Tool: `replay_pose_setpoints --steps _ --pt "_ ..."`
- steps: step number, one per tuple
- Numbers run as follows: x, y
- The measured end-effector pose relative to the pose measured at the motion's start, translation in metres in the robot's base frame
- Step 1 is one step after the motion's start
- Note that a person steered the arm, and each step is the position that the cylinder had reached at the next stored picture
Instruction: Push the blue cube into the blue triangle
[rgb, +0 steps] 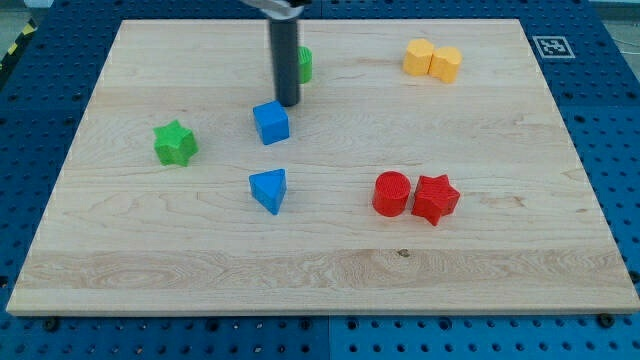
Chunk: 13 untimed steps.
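Observation:
The blue cube (271, 122) sits on the wooden board, left of centre. The blue triangle (269, 189) lies below it in the view, a small gap apart. My tip (288, 104) is at the end of the dark rod coming down from the view's top. It stands just above and slightly right of the blue cube, at or very near its upper edge.
A green star (175, 143) lies at the view's left. A green block (303, 64) is partly hidden behind the rod. A yellow pair of blocks (432, 60) sits at the top right. A red cylinder (392, 193) and red star (435, 198) touch at the right. The board's edge (320, 312) borders blue pegboard.

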<state>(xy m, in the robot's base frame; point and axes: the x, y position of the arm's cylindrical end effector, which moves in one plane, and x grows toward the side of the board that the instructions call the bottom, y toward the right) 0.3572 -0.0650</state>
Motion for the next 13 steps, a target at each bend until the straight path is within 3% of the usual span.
replay_pose_setpoints --steps 6,8,13 --pt "0.066 0.004" --pt "0.075 -0.026" --pt "0.091 -0.018"
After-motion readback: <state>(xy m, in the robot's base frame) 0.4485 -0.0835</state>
